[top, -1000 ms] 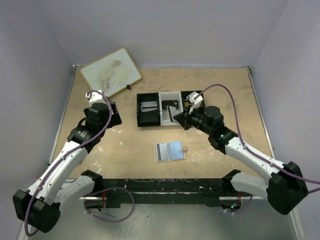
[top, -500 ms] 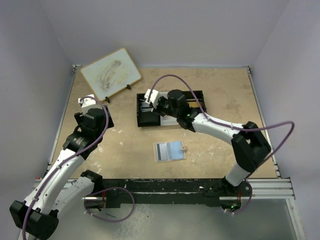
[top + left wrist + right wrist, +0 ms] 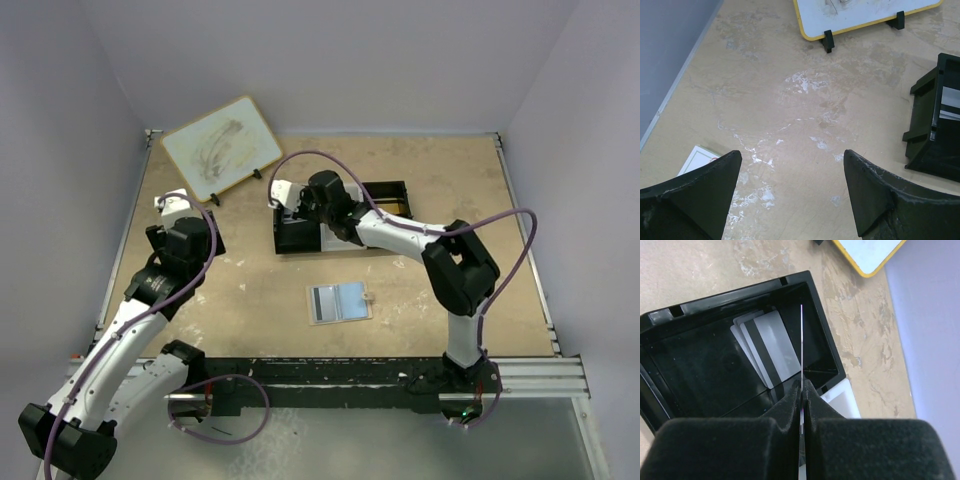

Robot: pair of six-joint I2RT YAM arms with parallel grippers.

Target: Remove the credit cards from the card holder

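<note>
The card holder [image 3: 345, 300] lies open on the table in front of the tray, and a card with a dark stripe [image 3: 322, 302] shows in its left half. My right gripper [image 3: 289, 203] hangs over the tray's left black compartment [image 3: 675, 365]. In its wrist view it [image 3: 802, 383] is shut on a thin credit card [image 3: 802, 340], seen edge-on. Two silvery cards with dark stripes [image 3: 771, 347] lie in that compartment. My left gripper [image 3: 170, 207] is open and empty over bare table at the left [image 3: 792, 155].
The black-and-white three-compartment tray [image 3: 300, 247] stands mid-table, and its corner shows in the left wrist view [image 3: 935, 130]. A yellow-framed whiteboard [image 3: 220, 148] leans at the back left. A small white object with red print [image 3: 700, 157] lies by my left finger.
My right arm has swung left across the tray, from the middle compartment to over the left one, with the card in its jaws. My left arm has drawn back a little.
</note>
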